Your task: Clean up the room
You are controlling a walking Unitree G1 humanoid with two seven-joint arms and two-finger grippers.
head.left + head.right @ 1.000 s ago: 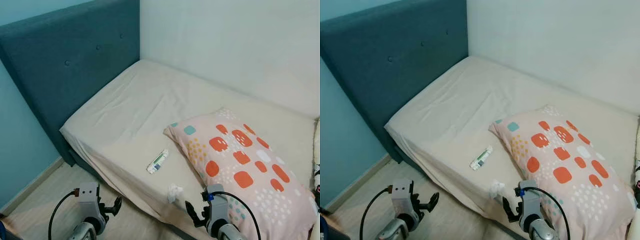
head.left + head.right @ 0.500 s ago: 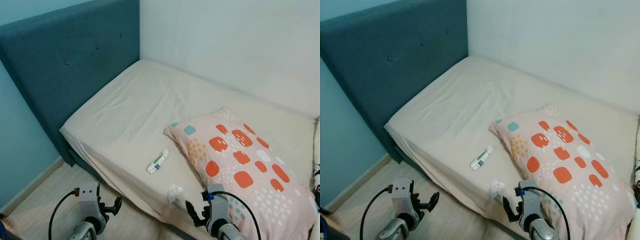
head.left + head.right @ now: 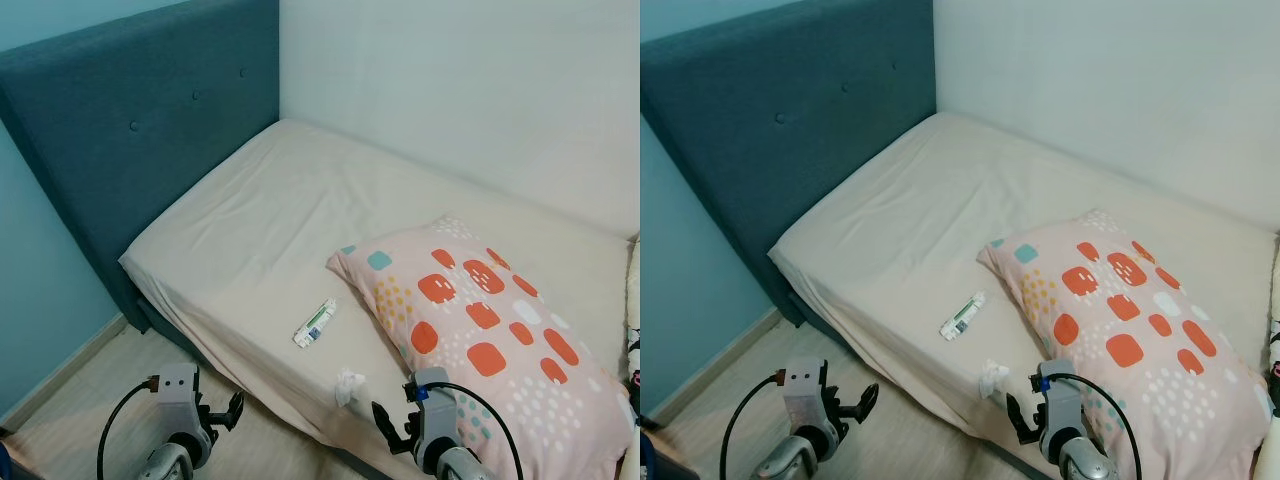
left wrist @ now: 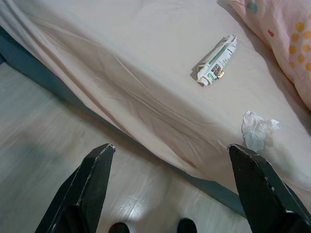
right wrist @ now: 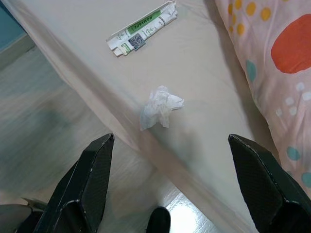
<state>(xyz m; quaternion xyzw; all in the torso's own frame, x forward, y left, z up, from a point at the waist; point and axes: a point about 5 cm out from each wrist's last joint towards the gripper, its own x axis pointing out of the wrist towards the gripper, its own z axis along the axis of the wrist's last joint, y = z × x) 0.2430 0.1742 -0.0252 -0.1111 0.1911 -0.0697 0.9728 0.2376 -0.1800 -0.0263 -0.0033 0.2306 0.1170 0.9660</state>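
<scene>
Left wrist view: left end effector [image 4: 170, 184] spread wide, empty, high over the floor [image 4: 43, 141] beside the bed [image 3: 290, 200]. Right end effector [image 5: 167, 179] also spread wide, empty, at the bed's near edge.

Counts: 2 end effectors, 1 wrapper, 1 tissue, 1 pillow.

Crumpled white tissue [image 5: 160, 107] lies on the sheet just ahead of the right end effector, centre of right wrist frame, near the mattress edge. Green-white wrapper [image 5: 141, 28] lies flat further up, top centre of that frame; well apart from the tissue. In left eye view the wrapper [image 3: 315, 322] sits centre frame, just left of the pillow [image 3: 480, 340].

Pillow is cut off at lower right of the head views. Wrapper print too small to read. Teal headboard [image 3: 130, 130] fills upper left.
</scene>
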